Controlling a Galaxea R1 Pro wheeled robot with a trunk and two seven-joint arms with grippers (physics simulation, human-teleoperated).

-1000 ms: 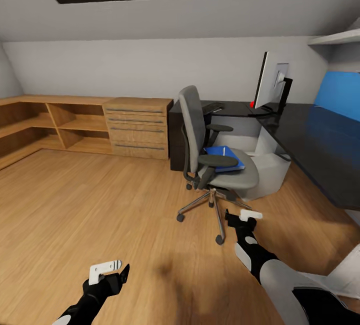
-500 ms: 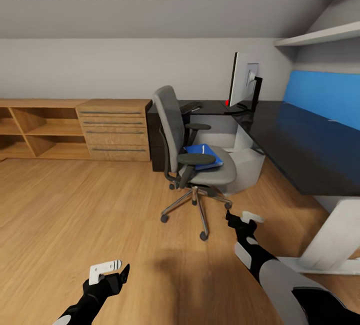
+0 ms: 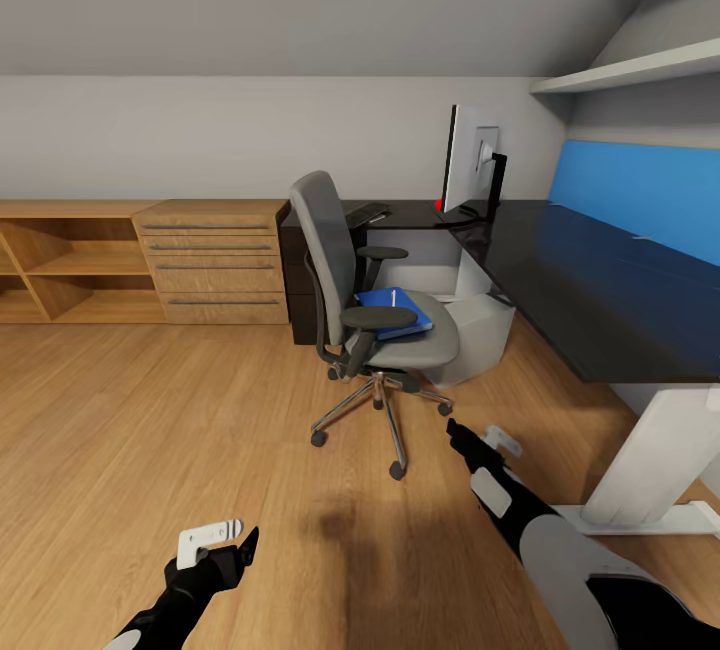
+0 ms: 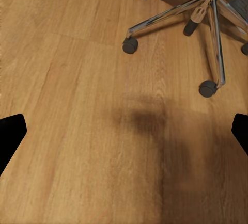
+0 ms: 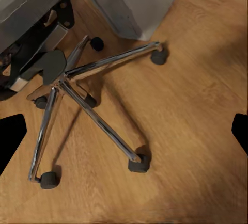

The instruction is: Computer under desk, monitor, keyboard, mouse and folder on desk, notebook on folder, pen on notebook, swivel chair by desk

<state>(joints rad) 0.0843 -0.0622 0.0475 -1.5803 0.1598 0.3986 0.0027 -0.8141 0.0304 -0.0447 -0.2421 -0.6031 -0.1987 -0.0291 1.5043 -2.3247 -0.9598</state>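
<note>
Both arms are reaching forward and low over the wooden floor (image 3: 150,410). The left gripper (image 3: 222,540) and right gripper (image 3: 480,442) are hanging spread wide, holding nothing. The swivel chair (image 3: 375,305) is standing just ahead of the right gripper — the folder (image 3: 395,312) is lying on its seat, a pen (image 3: 393,299) on top. Behind the chair, the computer (image 3: 478,335) is sitting under the desk (image 3: 590,290), with the monitor (image 3: 462,165) and keyboard (image 3: 366,213) on it.

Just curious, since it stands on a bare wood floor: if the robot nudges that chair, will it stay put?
Probably not. The chair stands on casters on smooth floor, so it should roll easily. It may also swivel, and the loose folder might slide.
</note>
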